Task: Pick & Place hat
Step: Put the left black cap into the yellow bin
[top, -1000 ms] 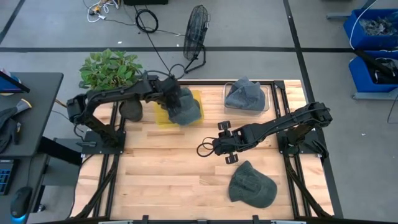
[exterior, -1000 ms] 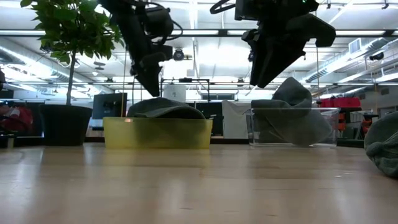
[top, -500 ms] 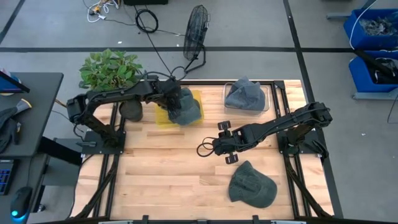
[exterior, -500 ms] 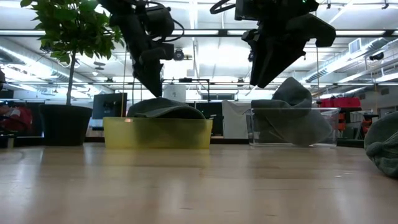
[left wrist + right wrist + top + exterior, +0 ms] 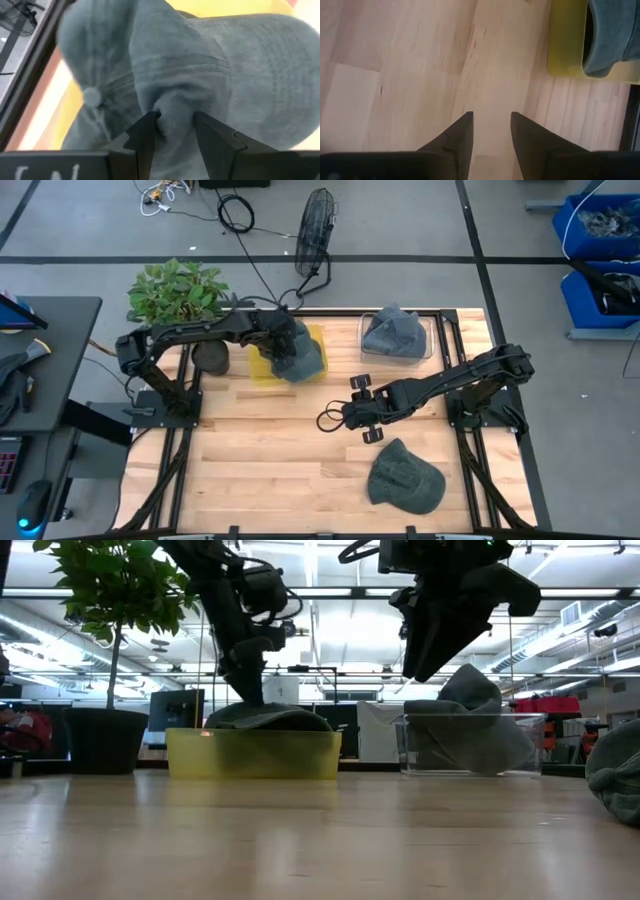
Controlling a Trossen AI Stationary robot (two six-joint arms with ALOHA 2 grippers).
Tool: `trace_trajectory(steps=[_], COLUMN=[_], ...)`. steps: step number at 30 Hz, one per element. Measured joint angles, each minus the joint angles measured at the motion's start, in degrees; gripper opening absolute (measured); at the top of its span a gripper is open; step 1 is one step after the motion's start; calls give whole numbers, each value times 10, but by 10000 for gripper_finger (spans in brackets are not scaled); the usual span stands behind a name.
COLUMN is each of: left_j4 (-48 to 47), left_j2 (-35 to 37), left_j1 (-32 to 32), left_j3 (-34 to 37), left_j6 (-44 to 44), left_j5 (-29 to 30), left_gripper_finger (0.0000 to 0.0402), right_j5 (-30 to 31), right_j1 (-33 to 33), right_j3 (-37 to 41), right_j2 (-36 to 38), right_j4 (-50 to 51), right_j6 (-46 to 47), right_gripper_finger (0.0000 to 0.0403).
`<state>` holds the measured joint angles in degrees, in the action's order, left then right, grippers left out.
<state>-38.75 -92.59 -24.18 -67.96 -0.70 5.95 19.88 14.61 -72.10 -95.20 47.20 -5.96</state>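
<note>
A grey hat point(image 5: 300, 358) lies in the yellow tray point(image 5: 258, 366) at the table's far side, its crown showing above the tray's wall point(image 5: 253, 753) in the low view. My left gripper point(image 5: 175, 122) is down on this hat, open, with a ridge of the cloth between its fingers. My right gripper point(image 5: 362, 410) hangs open above the bare wood in the table's middle and touches nothing. A second grey hat point(image 5: 405, 477) lies flat on the table near the right near corner. My left gripper comes at the grey hat from above, slanting from the table's left. Its two fingers point(image 5: 145, 135) stand on either side of a raised fold of the crown point(image 5: 175, 107), and the cloth bulges up between them. The hat rests in the tray.
A third grey hat point(image 5: 393, 332) sits heaped in a clear box point(image 5: 470, 745) at the far right. A potted plant point(image 5: 175, 290) stands at the far left corner, beside the tray. Bare wood point(image 5: 270, 450) fills the middle and the near left of the table.
My left gripper has come down from above the tray onto the hat's crown and has moved a little toward the table's right. The hat has stayed in the tray. My right arm has kept still.
</note>
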Motion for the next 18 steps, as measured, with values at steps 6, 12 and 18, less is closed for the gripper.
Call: trace_trajectory(steps=[6, 12, 18], left_j4=[18, 20, 24], left_j2=[-14, 7, 52], left_j1=[1, 3, 13], left_j3=[0, 0, 0], left_j6=[-2, 56, 170], left_j5=[-14, -14, 35], left_gripper_finger=[96, 11, 6], right_j5=[0, 0, 0], right_j1=[0, 0, 0], right_j3=[27, 50, 57], right_j2=[0, 0, 0], right_j4=[-10, -15, -20], right_j6=[-5, -5, 10], right_gripper_finger=[134, 134, 134])
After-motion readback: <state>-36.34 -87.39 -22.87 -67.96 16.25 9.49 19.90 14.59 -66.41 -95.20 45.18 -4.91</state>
